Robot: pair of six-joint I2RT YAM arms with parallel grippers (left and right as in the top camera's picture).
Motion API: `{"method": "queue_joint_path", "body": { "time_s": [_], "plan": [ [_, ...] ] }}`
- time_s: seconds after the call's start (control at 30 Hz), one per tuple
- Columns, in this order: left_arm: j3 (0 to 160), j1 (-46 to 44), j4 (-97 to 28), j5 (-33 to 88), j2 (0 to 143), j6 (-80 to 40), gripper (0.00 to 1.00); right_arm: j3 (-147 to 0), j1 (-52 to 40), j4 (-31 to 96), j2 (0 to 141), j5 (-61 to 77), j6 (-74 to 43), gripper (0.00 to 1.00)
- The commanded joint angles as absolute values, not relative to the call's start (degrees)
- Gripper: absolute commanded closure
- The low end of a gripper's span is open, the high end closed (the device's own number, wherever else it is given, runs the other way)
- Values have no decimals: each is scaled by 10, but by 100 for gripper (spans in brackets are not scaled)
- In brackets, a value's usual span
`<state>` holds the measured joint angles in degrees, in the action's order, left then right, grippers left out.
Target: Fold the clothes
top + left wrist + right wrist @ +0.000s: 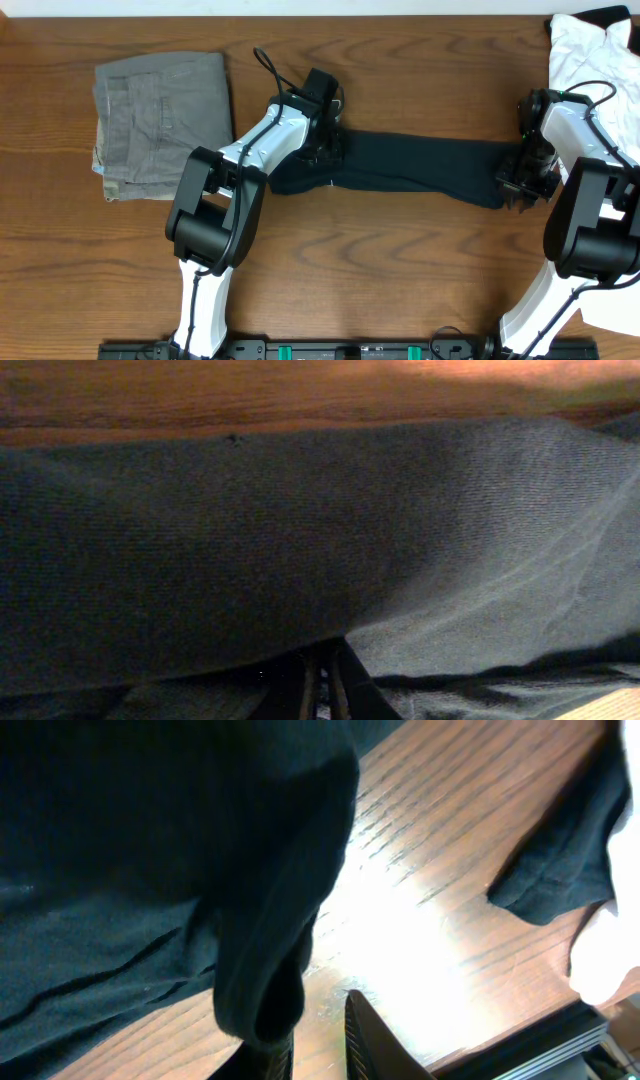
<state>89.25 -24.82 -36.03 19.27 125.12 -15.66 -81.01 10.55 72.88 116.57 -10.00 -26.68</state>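
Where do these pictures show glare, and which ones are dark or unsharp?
Overhead: even light, sharp, though the black T-shirt shows few folds. Left wrist: too close, the cloth looks soft and dim, with warm orange light on the table. Right wrist: strong white glare on the wood, T-shirt nearly featureless.

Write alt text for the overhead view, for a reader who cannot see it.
A black T-shirt lies pulled into a long band across a wooden table, with the left arm at its left end and the right arm at its right end. Folded grey-green trousers lie at upper left, a white garment at upper right.
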Motion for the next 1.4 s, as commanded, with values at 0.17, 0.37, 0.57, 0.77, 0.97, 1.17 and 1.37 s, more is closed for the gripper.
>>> {"method": "queue_joint_path", "body": {
  "time_s": [0.17,0.37,0.57,0.77,0.97,1.17,1.37],
  "plan": [
    [883,-245,-362,123,1273,-157,91,-858,145,727,1074,-56,-200,78],
    [883,-245,-367,121,1273,-155,92,-858,213,683,1016,16,-120,44],
    [883,-245,-367,121,1273,-155,91,-853,274,637,1035,149,7,43],
    [883,-245,-367,121,1273,-155,91,-853,289,615,1084,220,85,57],
    [883,-245,-368,121,1273,-155,91,-853,288,577,1142,220,119,59],
    [883,-245,-369,121,1273,-155,91,-853,288,545,1181,219,149,58],
    [883,-245,-370,121,1273,-155,91,-853,288,510,1219,229,150,60]
  ]
}}
